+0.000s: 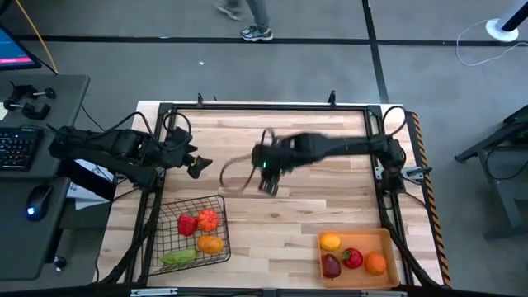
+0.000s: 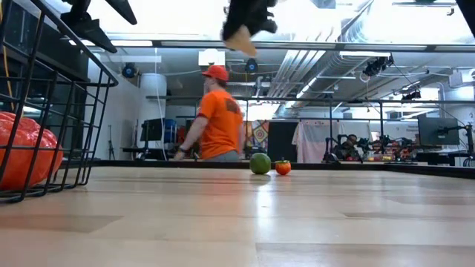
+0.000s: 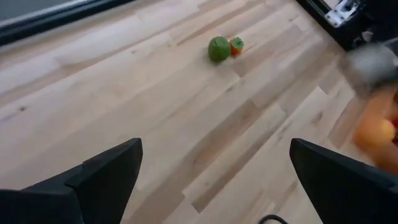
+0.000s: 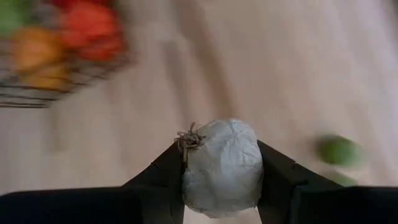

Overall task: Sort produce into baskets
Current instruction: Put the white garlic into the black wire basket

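Observation:
My right gripper (image 1: 268, 181) is above the middle of the table, shut on the small white piece (image 4: 221, 165), a wrinkled bulb with a dried tuft. It also shows high in the low view (image 2: 239, 38). A green ball (image 3: 218, 48) and a small orange piece (image 3: 236, 45) rest on the table; the high view does not show them. The black wire basket (image 1: 221, 216) at the near left holds red, orange and green pieces. The orange tray (image 1: 388, 239) at the near right holds yellow, red and orange pieces. My left gripper (image 3: 217, 186) is open and empty, left of the middle (image 1: 198, 165). My right gripper pinches the white piece between its two fingers, one on each opposite side (image 4: 189, 171). The fingers come from above, pointing down. The piece is lifted clear of the table, its tufted end (image 4: 189, 138) turned away from the wrist.
Bare wooden table lies between the basket and the tray. A black frame (image 1: 272, 107) runs round the table's edges. A person in an orange shirt (image 2: 220, 122) stands beyond the far edge. A desk with keyboard and mouse (image 1: 25, 165) stands left of the table.

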`<action>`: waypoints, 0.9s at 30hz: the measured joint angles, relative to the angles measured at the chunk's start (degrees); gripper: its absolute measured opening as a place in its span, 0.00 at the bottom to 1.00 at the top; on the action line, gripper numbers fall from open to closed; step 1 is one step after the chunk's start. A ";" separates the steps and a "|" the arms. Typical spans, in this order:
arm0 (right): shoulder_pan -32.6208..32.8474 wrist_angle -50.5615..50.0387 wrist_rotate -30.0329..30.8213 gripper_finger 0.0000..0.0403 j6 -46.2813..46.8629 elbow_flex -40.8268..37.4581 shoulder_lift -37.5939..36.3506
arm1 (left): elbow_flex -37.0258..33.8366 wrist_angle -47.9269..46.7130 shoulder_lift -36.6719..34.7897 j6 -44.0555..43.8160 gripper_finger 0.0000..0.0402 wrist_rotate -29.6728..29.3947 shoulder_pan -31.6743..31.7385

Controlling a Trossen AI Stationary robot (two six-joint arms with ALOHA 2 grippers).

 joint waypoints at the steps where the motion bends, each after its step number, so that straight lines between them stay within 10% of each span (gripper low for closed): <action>1: 1.08 3.46 -1.59 0.31 0.02 -1.63 0.01 | 0.00 0.00 0.01 1.01 0.98 0.00 0.52; 15: 2.77 76.53 -19.33 0.31 7.95 -19.31 6.04 | 0.00 1.65 0.01 7.58 0.98 -0.98 5.14; 27: 7.94 73.67 -21.17 0.59 5.39 -1.12 21.10 | 0.00 3.43 0.01 1.66 0.98 -2.69 6.19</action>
